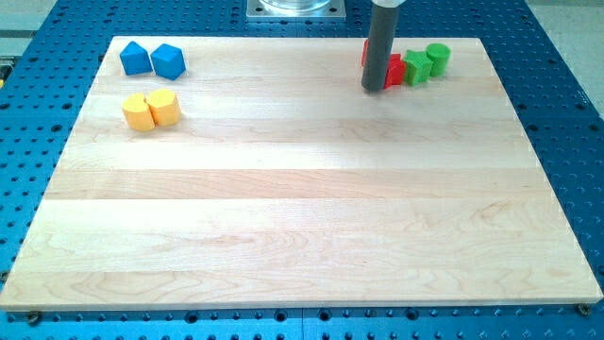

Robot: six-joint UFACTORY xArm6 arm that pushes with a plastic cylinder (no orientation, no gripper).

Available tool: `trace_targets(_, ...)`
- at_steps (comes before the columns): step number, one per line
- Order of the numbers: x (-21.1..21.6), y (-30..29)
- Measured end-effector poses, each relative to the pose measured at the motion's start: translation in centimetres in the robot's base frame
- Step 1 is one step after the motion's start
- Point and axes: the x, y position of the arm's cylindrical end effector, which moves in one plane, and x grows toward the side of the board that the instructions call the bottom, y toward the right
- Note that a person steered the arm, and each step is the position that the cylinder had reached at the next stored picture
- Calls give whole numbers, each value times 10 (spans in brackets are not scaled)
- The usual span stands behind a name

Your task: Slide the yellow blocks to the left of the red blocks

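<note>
Two yellow blocks sit touching at the view's upper left: a rounded one [138,111] and a hexagonal one [164,107] to its right. Two red blocks lie at the view's upper right, largely hidden behind the rod: one [394,71] shows to the rod's right, and a sliver of the other [364,53] shows on the rod's left. My tip [374,89] rests on the board right in front of the red blocks, far to the right of the yellow blocks.
Two blue blocks [135,59] [168,60] sit above the yellow ones. A green star-like block [415,67] and a green cylinder [438,59] stand right of the red blocks. The wooden board [302,208] lies on a blue perforated table.
</note>
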Motion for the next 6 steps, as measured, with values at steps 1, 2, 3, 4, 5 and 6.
trace_targets(1, 31, -66)
trace_targets(2, 97, -188)
trace_targets(3, 123, -304)
trace_targets(4, 107, -353)
trace_targets(5, 82, -325)
trace_targets(6, 67, -338)
